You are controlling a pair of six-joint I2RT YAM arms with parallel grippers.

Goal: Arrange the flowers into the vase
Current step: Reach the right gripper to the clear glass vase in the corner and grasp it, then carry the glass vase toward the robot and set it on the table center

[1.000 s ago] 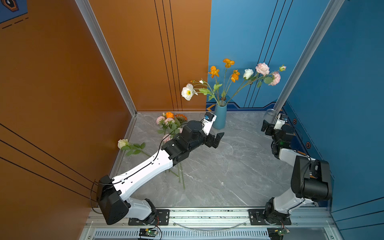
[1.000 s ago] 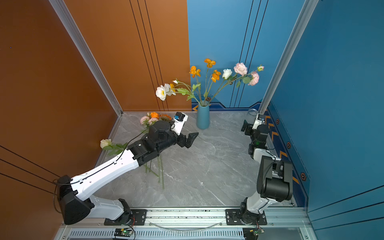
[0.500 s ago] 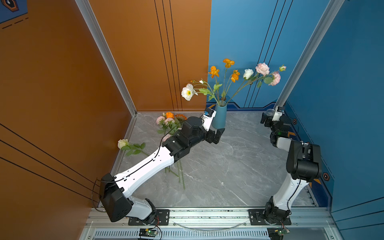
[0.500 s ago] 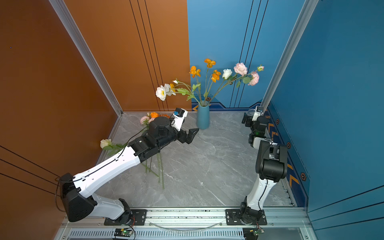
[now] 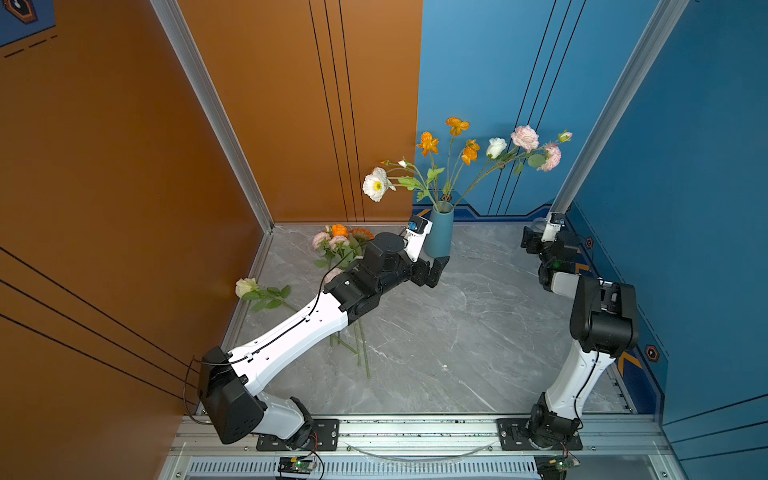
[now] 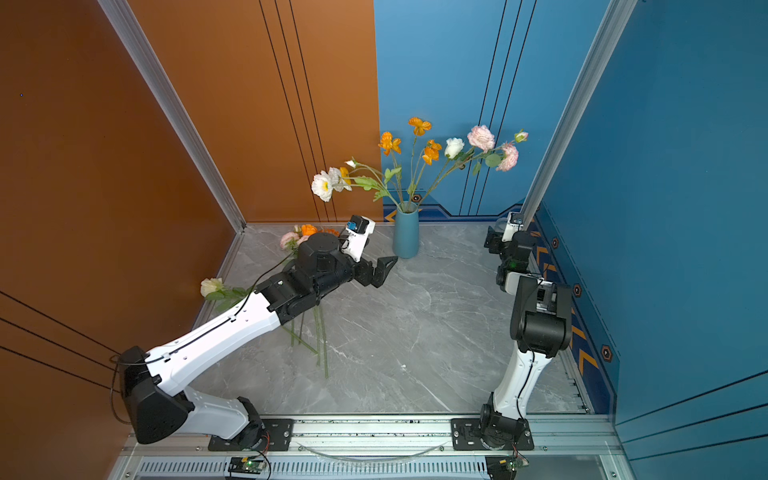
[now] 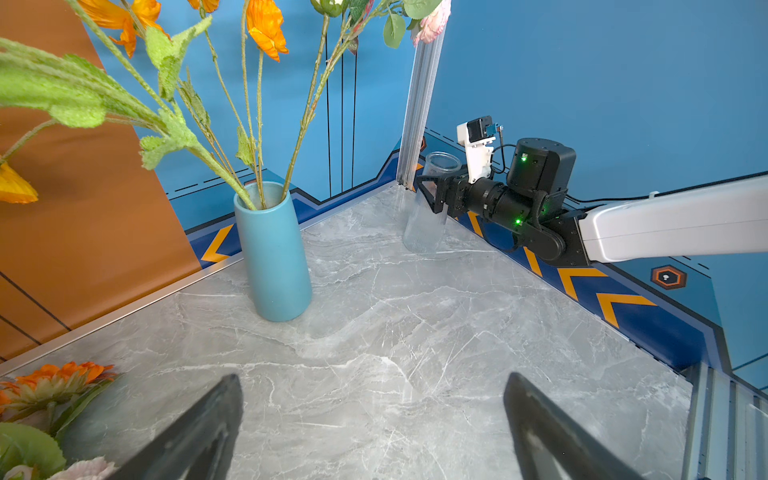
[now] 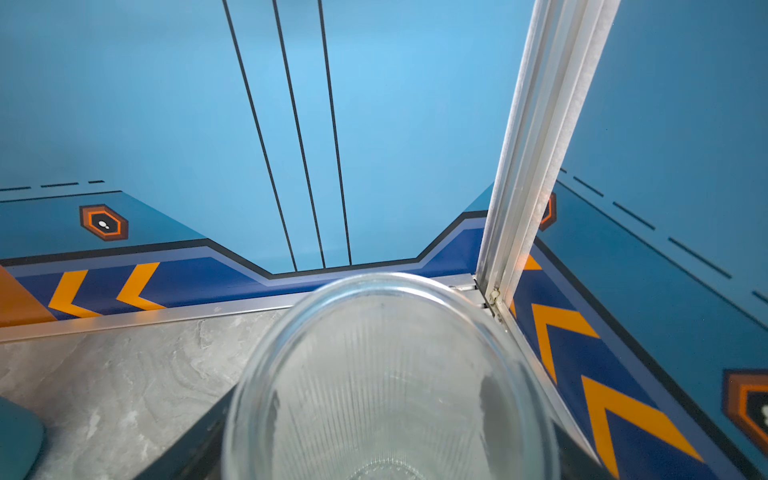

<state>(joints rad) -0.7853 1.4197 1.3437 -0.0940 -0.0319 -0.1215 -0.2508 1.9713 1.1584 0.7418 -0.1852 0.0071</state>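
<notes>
A blue vase stands at the back of the table and holds several flowers with orange, white and pink blooms. More flowers lie on the table at the back left, partly under my left arm, and a single cream one lies by the left wall. My left gripper hangs open and empty just in front of the vase. My right gripper sits in the far right corner, its jaws on both sides of a clear glass vase.
Orange and blue walls close in the grey marble table on three sides. An aluminium post stands in the far right corner right behind the glass vase. The loose stems reach toward the table's middle.
My left gripper has crept a little toward the blue vase. The right arm has swung its elbow forward and pushed its gripper into the corner, where the jaws have narrowed round the glass vase.
</notes>
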